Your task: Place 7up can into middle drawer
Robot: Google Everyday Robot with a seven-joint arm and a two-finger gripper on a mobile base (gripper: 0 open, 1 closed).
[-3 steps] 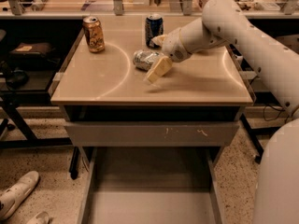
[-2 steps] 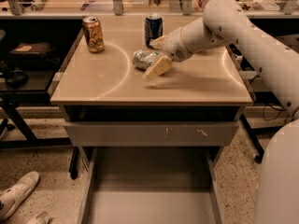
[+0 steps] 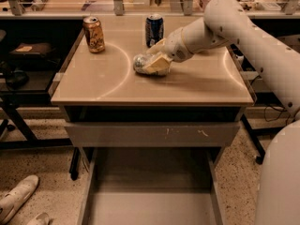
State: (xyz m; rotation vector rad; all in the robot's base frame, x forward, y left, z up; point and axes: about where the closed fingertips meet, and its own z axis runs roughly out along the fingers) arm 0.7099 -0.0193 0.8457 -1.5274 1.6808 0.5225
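Note:
The 7up can (image 3: 139, 63), silvery and crinkled, lies on its side near the middle of the tan tabletop (image 3: 197, 86). My gripper (image 3: 157, 60) reaches in from the right and sits right against the can's right end, covering part of it. The can rests on the table. The middle drawer (image 3: 150, 198) is pulled out below the table at the bottom of the view, with a flat grey floor and thin side walls and nothing in it.
A gold-orange can (image 3: 94, 34) stands at the table's back left. A dark blue can (image 3: 153, 30) stands just behind the gripper. A shut grey drawer front with white scratches (image 3: 150, 134) sits under the tabletop. A white shoe (image 3: 16, 198) lies on the floor at left.
The gripper is closing on the 7up can; before, it was wide open just to the can's right. The can has shifted slightly toward the front.

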